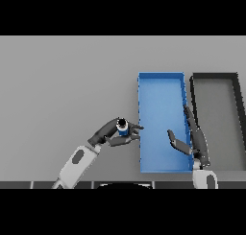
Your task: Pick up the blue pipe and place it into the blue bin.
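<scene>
The blue pipe (123, 127) is a short blue cylinder with a dark top end, held upright just left of the blue bin (161, 80). My left hand (109, 132) is shut on it, fingers and thumb curled round its sides. The pipe sits close to the bin's left wall, outside it. My right hand (196, 139) hovers over the bin's right wall near the front, fingers straight and thumb spread over the bin floor, holding nothing.
A dark grey bin (238, 104) stands right beside the blue bin, on its right. Grey table (62, 85) stretches to the left and behind both bins.
</scene>
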`<state>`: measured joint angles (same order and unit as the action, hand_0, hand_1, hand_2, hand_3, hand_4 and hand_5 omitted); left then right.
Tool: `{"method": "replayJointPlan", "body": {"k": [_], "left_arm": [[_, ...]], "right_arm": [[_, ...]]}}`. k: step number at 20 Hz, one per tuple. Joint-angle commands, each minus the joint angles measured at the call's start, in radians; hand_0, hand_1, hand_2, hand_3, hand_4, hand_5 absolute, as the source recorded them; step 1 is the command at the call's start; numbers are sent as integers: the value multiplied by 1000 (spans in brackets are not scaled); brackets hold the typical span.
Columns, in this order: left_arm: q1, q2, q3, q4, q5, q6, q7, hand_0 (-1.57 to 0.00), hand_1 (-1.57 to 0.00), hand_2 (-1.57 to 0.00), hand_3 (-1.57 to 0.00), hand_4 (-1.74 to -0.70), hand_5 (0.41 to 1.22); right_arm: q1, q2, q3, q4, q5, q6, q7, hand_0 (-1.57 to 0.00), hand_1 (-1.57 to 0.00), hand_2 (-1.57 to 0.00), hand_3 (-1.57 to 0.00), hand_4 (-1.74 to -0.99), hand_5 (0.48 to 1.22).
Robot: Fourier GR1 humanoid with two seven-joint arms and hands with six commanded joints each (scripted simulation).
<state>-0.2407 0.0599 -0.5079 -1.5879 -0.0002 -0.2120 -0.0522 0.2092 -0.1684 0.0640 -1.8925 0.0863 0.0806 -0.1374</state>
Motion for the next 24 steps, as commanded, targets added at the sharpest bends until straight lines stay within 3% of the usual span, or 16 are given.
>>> {"method": "replayJointPlan", "body": {"k": [1, 7, 11, 18, 24], "left_arm": [[6, 0, 7, -5, 6, -5, -7, -1571, -1571, -1571, -1571, -1467, 1221], [32, -19, 5, -20, -21, -25, -1, -1571, -1571, -1571, -1571, -1467, 1221], [19, -24, 28, -13, -30, -43, 14, -1571, -1571, -1571, -1571, -1467, 1221], [9, -49, 57, 14, -49, -77, -11, -1571, -1571, -1571, -1571, -1466, 1221], [24, -72, 69, 5, -41, -120, 17, -1571, -1571, -1571, -1571, -1470, 1221]], "right_arm": [[-15, -14, 8, -31, -72, 58, 46, 1, -22, -89, -1, -1202, 624], [-214, -161, 35, -132, -365, 251, 319, 1, -11, -106, 0, -1247, 568], [-341, -201, 115, -189, -370, 285, 420, 1, -4, -81, 1, -1281, 558], [-525, -153, 234, -145, -410, 331, 542, 1, 0, -45, 1, -1282, 555], [-677, -101, 288, -58, -383, 365, 580, -11, -20, -71, 1, -1209, 534]]}}
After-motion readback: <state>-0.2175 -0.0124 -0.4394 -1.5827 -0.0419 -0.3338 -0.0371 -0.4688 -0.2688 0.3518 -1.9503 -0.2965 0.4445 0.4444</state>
